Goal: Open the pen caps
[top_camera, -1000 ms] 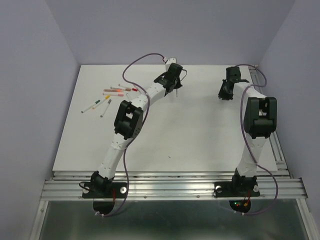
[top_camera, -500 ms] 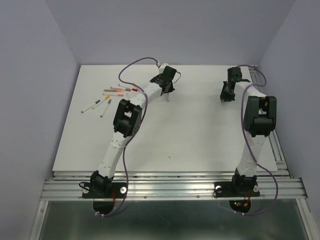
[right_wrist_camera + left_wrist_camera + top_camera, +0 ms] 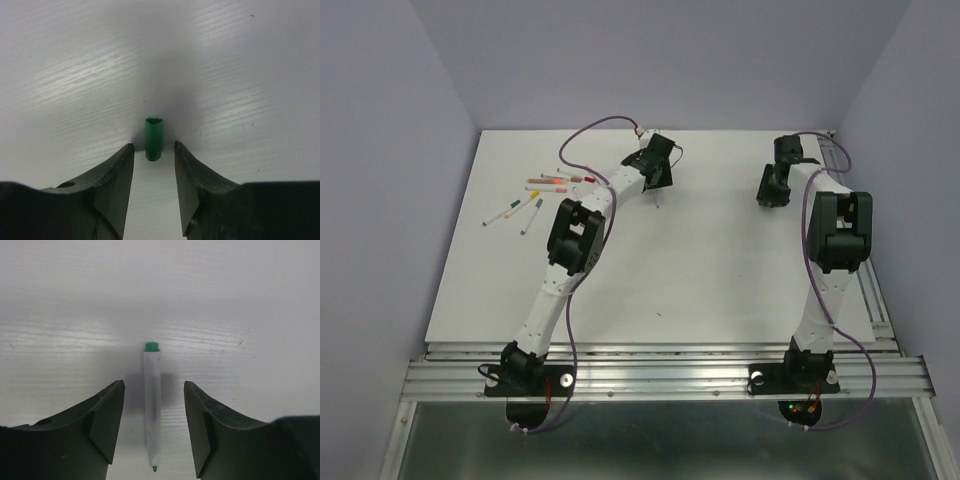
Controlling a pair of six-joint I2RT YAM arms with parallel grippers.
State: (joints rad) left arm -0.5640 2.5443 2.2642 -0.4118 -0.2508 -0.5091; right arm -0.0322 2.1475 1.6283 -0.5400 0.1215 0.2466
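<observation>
Left wrist camera, and my left gripper (image 3: 154, 385) stands wide over the table (image 3: 250, 300); a white pen body (image 3: 152, 405) lies loose between the fingers, touching neither, its bare green nib pointing back toward me. Right wrist camera now: my right gripper (image 3: 154, 146) is narrowly parted; the green cap (image 3: 154, 134) sits in the gap at the tips, gripped by neither finger.
</observation>
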